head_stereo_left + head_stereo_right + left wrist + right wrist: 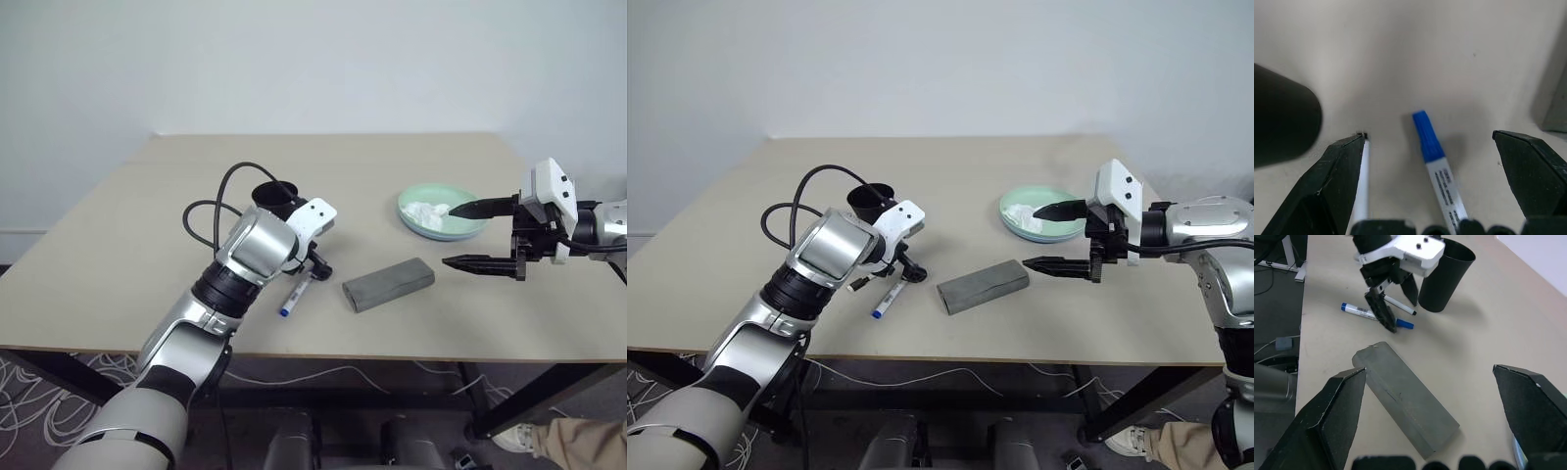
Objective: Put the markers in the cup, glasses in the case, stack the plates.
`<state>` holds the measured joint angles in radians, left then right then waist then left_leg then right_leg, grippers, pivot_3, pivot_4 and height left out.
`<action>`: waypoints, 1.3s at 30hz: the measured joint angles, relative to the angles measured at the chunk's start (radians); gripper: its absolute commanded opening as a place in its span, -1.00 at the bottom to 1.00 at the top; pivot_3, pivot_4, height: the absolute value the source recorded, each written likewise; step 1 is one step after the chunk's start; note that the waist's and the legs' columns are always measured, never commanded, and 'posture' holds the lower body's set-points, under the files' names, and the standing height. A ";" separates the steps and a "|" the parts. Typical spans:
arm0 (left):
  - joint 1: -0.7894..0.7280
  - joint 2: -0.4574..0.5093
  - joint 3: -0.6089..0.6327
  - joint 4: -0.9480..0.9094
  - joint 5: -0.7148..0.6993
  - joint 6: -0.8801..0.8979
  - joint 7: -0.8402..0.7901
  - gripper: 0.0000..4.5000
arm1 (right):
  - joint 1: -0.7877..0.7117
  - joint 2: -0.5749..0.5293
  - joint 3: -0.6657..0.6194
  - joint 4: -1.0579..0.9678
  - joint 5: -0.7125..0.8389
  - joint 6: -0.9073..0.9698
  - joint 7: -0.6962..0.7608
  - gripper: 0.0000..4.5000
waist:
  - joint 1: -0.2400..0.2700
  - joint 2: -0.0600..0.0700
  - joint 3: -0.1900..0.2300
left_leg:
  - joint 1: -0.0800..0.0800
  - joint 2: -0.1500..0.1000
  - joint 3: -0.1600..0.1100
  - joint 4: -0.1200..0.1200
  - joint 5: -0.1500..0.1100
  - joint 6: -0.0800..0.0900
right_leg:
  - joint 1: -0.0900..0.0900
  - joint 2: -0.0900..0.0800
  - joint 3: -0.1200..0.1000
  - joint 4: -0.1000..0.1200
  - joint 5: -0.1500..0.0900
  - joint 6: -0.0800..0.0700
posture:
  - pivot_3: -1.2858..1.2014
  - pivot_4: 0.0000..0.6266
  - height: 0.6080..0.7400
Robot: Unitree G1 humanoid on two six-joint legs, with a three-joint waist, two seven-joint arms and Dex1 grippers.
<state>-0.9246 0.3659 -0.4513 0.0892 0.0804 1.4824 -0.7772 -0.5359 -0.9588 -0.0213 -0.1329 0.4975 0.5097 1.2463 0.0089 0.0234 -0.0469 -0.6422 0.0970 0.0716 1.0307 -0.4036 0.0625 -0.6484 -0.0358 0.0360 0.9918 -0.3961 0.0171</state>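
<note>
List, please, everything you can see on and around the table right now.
table: one, beige, against a white wall.
cup: one, black, upright beside the left gripper.
markers: two, white, lying next to the cup under the left gripper; blue-capped, black-tipped.
case: one, grey, shut, at mid-table.
plate: one seen, mint green, right of the case.
tissue: one, white, crumpled on the plate.
cables: several, white, on the floor.
left gripper: open, over the markers.
right gripper: open, near the plate.

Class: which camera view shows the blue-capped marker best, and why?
The left wrist view: the blue-capped marker lies large between open fingers. The right wrist view shows its whole length behind the left gripper; in the eye views that arm partly hides it.
</note>
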 measured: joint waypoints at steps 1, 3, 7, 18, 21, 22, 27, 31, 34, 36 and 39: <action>0.010 -0.001 -0.003 -0.004 -0.013 0.012 0.010 0.99 | 0.000 0.001 0.001 0.000 -0.002 -0.001 0.000 1.00 | 0.000 0.000 0.000 | 0.000 0.000 -0.001 0.000 0.000 0.000 | 0.000 0.000 0.000 0.000 0.000 0.000 | 0.03 -1.00 -0.95; 0.020 -0.002 -0.005 -0.015 -0.034 0.032 0.037 0.99 | 0.000 0.002 0.005 0.002 -0.007 -0.002 0.000 1.00 | 0.000 0.000 0.000 | -0.001 0.000 -0.001 0.000 0.000 0.000 | -0.001 0.000 0.000 0.001 0.000 0.000 | 0.03 -1.00 -0.95; 0.022 -0.008 -0.005 -0.039 -0.068 0.068 0.086 0.99 | 0.000 0.002 0.005 0.001 -0.008 -0.004 0.001 1.00 | 0.000 0.000 0.000 | 0.000 0.000 0.000 0.000 0.000 0.000 | 0.000 -0.001 0.001 0.000 0.000 0.000 | 0.03 -1.00 -0.95; 0.030 -0.013 0.005 -0.060 -0.180 0.096 0.167 -0.04 | 0.005 0.003 0.005 -0.003 -0.008 -0.005 0.000 1.00 | 0.000 0.000 0.000 | 0.001 0.000 0.000 0.000 0.000 0.000 | 0.000 -0.001 0.001 0.001 0.000 0.000 | 0.03 -1.00 -0.95; 0.031 -0.012 0.000 -0.068 -0.213 0.098 0.176 -0.50 | 0.011 0.003 0.005 -0.004 -0.008 -0.006 -0.001 1.00 | 0.000 0.000 0.000 | 0.001 0.000 0.000 0.000 0.000 0.000 | 0.000 -0.001 0.001 0.001 0.000 0.000 | 0.03 -1.00 -0.95; 0.031 -0.012 -0.004 -0.071 -0.221 0.098 0.178 -0.70 | 0.014 0.003 0.005 -0.004 -0.008 -0.006 -0.001 1.00 | 0.000 0.000 0.000 | 0.001 0.000 0.000 0.000 0.000 0.000 | 0.000 -0.001 0.001 0.001 0.000 0.000 | 0.03 -1.00 -0.95; 0.031 0.010 -0.026 -0.078 -0.247 0.071 0.196 -0.96 | 0.020 0.003 0.005 -0.006 -0.008 -0.008 -0.002 1.00 | 0.000 0.000 0.000 | 0.001 0.000 0.000 0.000 0.000 0.000 | 0.000 -0.001 0.001 0.002 0.000 0.000 | 0.03 -1.00 -0.95; 0.045 0.031 -0.051 -0.086 -0.248 0.004 0.209 -0.96 | 0.024 0.003 0.004 -0.009 -0.008 -0.011 -0.003 1.00 | 0.000 0.000 0.000 | 0.002 0.000 0.000 0.000 0.000 0.000 | -0.001 -0.001 0.001 0.002 0.000 0.000 | 0.03 -1.00 -0.95; 0.051 0.034 -0.048 -0.077 -0.247 -0.053 0.225 -0.96 | 0.030 0.003 0.003 -0.010 -0.007 -0.011 -0.003 1.00 | 0.000 0.000 0.000 | 0.001 0.000 0.000 0.000 0.000 0.000 | -0.001 -0.001 0.001 0.002 0.000 -0.001 | 0.03 -1.00 -0.95; 0.050 0.032 -0.023 -0.070 -0.245 -0.106 0.240 -0.96 | 0.030 0.003 0.002 -0.011 -0.007 -0.011 -0.003 1.00 | 0.000 0.000 0.000 | 0.000 0.000 0.000 0.000 0.000 0.000 | -0.002 -0.001 0.001 0.001 0.000 -0.001 | 0.03 -1.00 -0.95; 0.044 0.002 0.083 -0.067 -0.264 -0.191 0.241 -0.96 | 0.030 0.003 0.000 -0.011 -0.007 -0.011 -0.002 1.00 | 0.000 0.000 -0.001 | -0.002 0.000 0.000 0.000 0.000 -0.001 | -0.002 -0.003 0.002 0.001 0.000 -0.001 | 0.03 -1.00 -0.95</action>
<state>-0.8806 0.3682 -0.3684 0.0226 -0.1834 1.2909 -0.5358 -0.5063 -0.9557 -0.0211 -0.1434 0.4902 0.4983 1.2442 0.0093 0.0237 -0.0474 -0.6441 0.0973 0.0717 1.0312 -0.4034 0.0620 -0.6507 -0.0388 0.0375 0.9924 -0.3959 0.0166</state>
